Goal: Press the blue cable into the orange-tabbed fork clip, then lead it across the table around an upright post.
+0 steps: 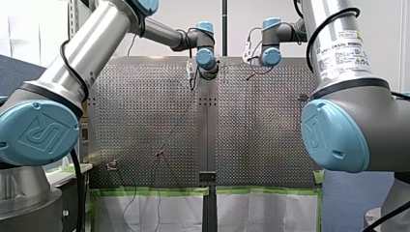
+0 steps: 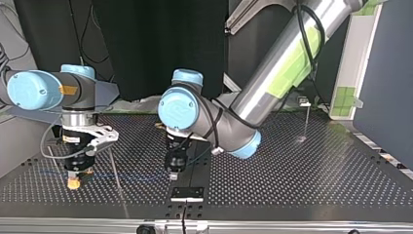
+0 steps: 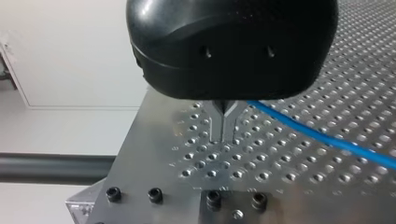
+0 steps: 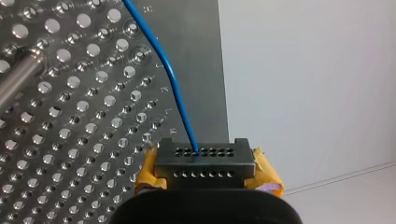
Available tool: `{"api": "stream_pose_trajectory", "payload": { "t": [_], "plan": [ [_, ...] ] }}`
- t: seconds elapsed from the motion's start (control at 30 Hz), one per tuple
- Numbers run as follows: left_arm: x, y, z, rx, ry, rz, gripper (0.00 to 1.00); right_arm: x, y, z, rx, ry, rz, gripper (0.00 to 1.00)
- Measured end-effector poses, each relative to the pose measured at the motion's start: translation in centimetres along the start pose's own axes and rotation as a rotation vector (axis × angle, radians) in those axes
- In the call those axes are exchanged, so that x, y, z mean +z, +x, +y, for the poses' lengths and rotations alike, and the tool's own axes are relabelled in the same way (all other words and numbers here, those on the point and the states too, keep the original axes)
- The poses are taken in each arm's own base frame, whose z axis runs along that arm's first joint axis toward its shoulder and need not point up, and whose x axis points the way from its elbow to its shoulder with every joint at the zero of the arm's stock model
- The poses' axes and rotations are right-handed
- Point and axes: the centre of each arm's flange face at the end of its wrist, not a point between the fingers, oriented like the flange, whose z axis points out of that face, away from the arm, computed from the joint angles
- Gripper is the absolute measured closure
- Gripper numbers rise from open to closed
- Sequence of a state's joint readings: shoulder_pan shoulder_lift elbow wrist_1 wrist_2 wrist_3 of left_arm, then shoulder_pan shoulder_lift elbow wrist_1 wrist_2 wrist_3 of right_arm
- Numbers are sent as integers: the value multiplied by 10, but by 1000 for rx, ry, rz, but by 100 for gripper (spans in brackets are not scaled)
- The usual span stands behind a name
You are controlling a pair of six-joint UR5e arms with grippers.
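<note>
right jaws pinching blue cable [image 4: 176, 88], left jaws closed

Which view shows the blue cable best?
The right wrist view: the blue cable runs close and clear over the table into my right gripper. The left wrist view shows a passing stretch, the top view a faint line, the front view hardly anything.

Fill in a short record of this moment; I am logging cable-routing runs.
left gripper: black, shut on nothing, low over the table
right gripper: yellow pads, shut on the blue cable near the table's edge
blue cable: runs along the table between both grippers
upright post: at the top view's right, well apart from the cable
</note>
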State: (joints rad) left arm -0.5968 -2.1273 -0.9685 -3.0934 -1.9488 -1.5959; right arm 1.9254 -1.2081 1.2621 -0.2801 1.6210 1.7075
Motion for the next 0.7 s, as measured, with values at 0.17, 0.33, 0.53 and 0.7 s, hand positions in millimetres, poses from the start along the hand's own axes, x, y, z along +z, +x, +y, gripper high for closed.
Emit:
{"api": "stream_pose_trajectory", "payload": {
  "t": [0.17, 0.33, 0.53, 0.7],
  "plan": [
    [5, 2, -9, -7, 13, -2, 100, 3, 0, 17, -6, -14, -10, 100],
    [6, -3, -16, -26, 32, -15, 100, 6, 1, 36, -13, -30, -20, 100],
    [6, -7, -22, -43, 54, -23, 100, 7, 1, 52, -18, -47, -34, 100],
    [9, 1, -29, -44, 69, -10, 100, 7, -1, 64, -22, -57, -46, 100]
  ]
}}
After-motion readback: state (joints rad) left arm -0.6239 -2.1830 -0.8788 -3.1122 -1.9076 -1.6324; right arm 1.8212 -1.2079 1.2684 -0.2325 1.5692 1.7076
